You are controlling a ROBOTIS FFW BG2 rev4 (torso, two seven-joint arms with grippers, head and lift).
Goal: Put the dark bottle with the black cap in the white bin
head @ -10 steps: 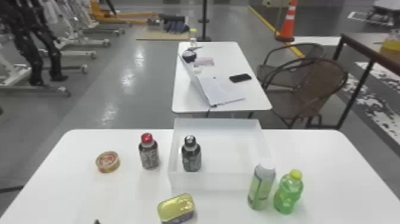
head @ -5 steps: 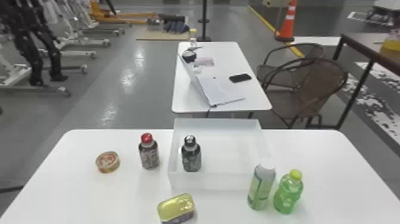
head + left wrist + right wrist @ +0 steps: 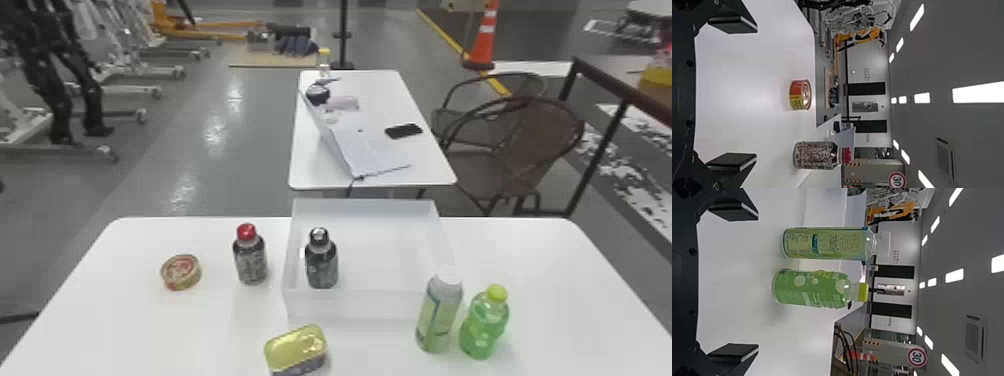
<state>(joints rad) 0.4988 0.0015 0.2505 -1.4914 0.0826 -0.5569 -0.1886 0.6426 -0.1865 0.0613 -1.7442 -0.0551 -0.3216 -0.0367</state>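
Observation:
The dark bottle with the black cap point(image 3: 321, 260) stands upright inside the white bin point(image 3: 370, 304), at the bin's left side, with no gripper touching it. In the left wrist view my left gripper point(image 3: 753, 94) is open, its two fingers wide apart and nothing between them. My right gripper point(image 3: 755, 286) is likewise open and holds nothing in the right wrist view, with two green bottles standing beyond its fingers.
Left of the bin stand a red-capped bottle point(image 3: 250, 257) and a round can point(image 3: 181, 272). A yellow-lidded tin point(image 3: 296, 348) lies in front. At the bin's front right are a white-capped bottle point(image 3: 438, 315) and a yellow-capped green bottle point(image 3: 483, 322).
A small dark tip at the head view's bottom edge, left of the tin, has gone from sight since one second ago. The bottles, cans and bin have stayed put.

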